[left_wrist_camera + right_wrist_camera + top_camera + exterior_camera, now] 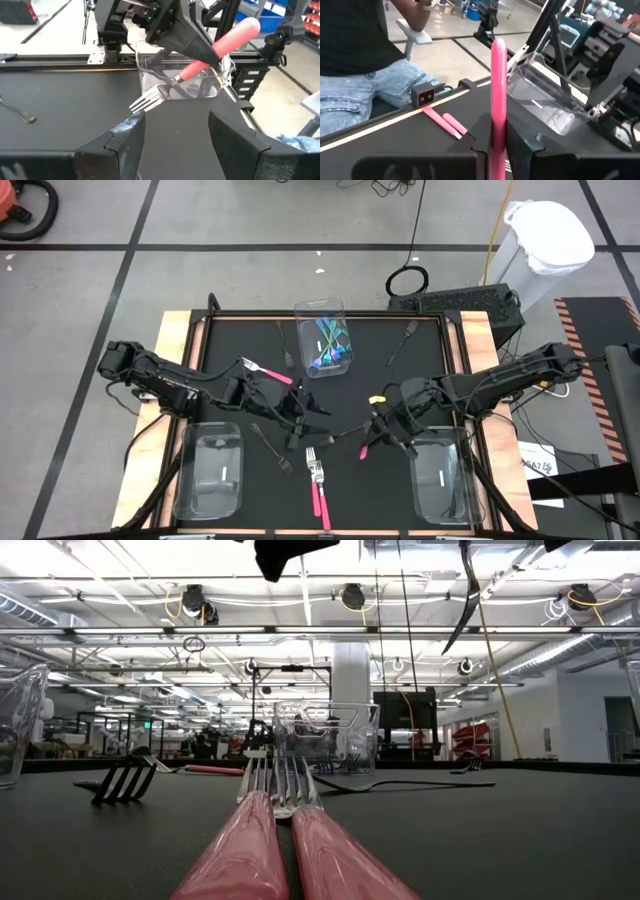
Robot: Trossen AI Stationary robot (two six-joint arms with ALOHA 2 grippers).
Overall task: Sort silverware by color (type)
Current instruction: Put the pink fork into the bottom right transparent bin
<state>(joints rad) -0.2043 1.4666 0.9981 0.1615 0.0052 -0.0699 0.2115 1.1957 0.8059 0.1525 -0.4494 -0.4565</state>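
My right gripper [372, 432] is shut on a pink-handled fork [235, 37] above the middle of the black table. My left gripper [175, 117] stands open right in front of it, its fingers apart with nothing between them; the fork's silver tines [145, 102] point toward it. Another pink fork [264, 370] lies beside the left arm, and two more [318, 485] lie side by side near the front edge. Dark forks [270, 445] [400, 342] lie flat on the table. Teal-handled pieces lie in the clear bin [322, 340] at the far middle. My right gripper pinches the fork's pink handle [498, 115] between its two fingers, which lie across the handle. Handle shows on both sides of the fingers, its free end [250, 27] above them. The fork is lifted clear of the table and tilted, tines lowest.
Clear bins stand at the near left [212, 470] and near right [443, 480]. A person in jeans [365, 90] sits beyond the table's edge. A white bag-lined bin [545, 240] and cables are on the floor behind the table.
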